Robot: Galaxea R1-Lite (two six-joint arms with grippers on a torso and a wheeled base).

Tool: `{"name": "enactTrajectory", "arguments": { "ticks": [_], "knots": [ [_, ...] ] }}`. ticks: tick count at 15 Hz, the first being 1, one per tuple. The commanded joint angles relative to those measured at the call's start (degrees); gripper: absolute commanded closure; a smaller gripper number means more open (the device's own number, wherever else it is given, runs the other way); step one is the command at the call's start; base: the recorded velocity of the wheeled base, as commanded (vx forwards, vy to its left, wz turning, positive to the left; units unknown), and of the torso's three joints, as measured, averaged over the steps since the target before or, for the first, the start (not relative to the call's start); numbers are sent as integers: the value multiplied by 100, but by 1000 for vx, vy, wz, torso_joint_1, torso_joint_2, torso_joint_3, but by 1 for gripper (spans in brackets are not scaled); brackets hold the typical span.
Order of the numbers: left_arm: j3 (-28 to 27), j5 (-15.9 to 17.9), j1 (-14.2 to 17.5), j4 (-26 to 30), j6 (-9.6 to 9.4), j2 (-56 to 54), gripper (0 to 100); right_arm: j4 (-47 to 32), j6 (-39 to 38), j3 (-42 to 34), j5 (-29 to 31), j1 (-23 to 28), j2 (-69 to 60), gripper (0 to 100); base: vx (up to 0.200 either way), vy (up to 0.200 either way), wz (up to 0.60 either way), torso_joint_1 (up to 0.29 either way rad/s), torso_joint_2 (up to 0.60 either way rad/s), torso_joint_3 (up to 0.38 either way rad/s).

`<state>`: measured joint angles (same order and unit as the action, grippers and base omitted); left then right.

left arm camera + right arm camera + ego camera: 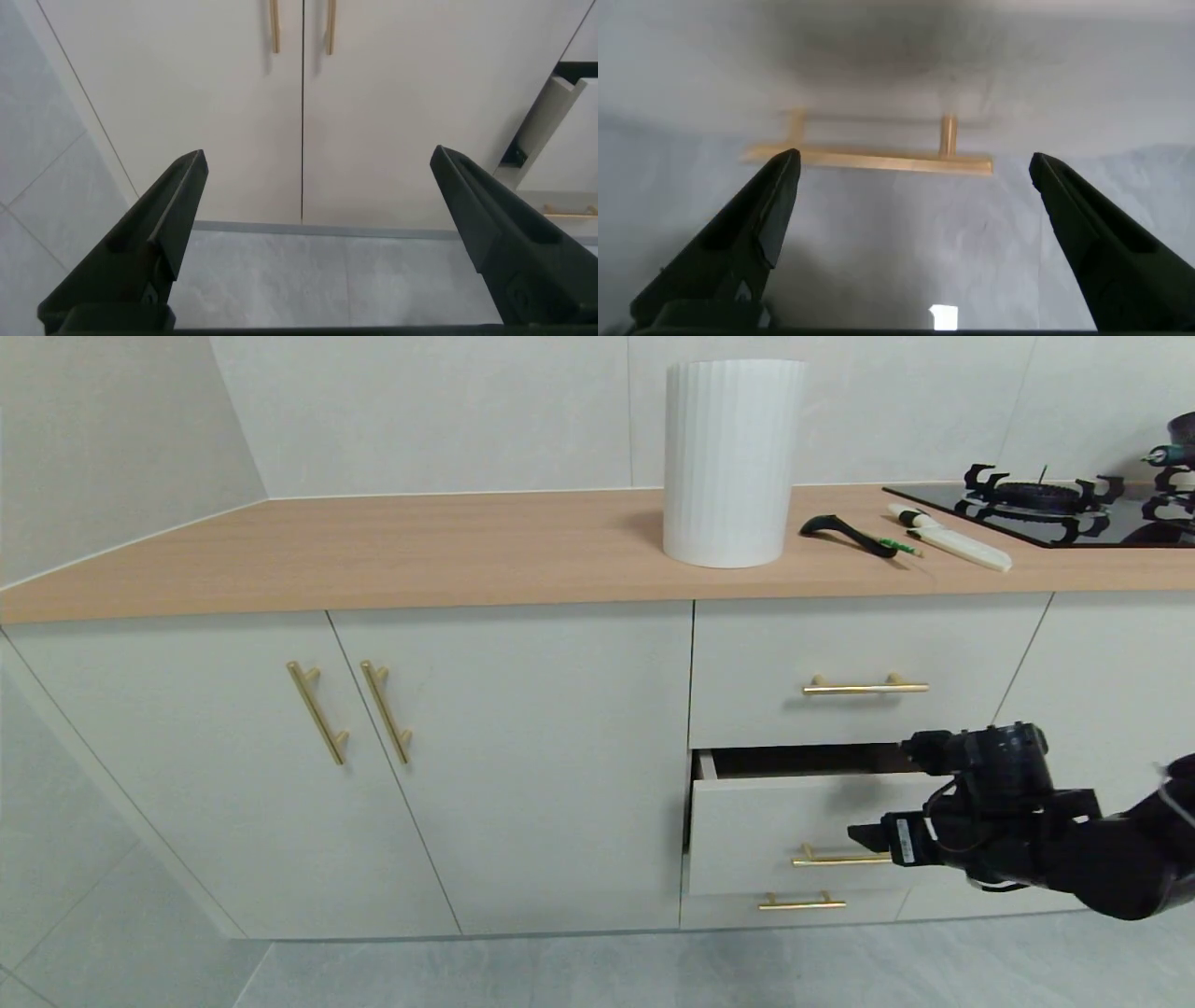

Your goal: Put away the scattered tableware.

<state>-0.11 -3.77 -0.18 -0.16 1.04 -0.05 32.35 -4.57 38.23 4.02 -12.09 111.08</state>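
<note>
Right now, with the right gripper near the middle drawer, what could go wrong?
1. The right gripper is open, not closed on the handle; it might slip off or push the drawer shut.
2. The drawer is open only partway, though probably enough for the white utensil.

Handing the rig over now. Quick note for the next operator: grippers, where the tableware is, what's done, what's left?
Left gripper: open, empty, facing the cabinet doors.
Right gripper: open, empty, in front of the middle drawer, at its handle but not gripping it.
Things: black-handled utensil and white knife lie on the counter, between the white ribbed container and the hob.
Done: middle drawer partly open.
Left: probably pull it wider, move the tableware in, close it.
</note>
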Motion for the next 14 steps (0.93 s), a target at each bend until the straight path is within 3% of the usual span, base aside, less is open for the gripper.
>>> {"name": "enactTrajectory", "arguments": {
  "ticks": [1,6,14],
  "knots": [
    [2,-1,1,-2,2,5,0,-1091,-35,238,-288,-250,-1809,0,0,0,0,0,0,0],
    [2,-1,1,-2,2,5,0,-713,-431,352,-270,-329,-1379,0,0,0,0,0,0,0],
    [-7,-1,1,-2,2,5,0,1177,-510,308,608,-566,256,0,0,0,0,0,0,0]
  ]
}}
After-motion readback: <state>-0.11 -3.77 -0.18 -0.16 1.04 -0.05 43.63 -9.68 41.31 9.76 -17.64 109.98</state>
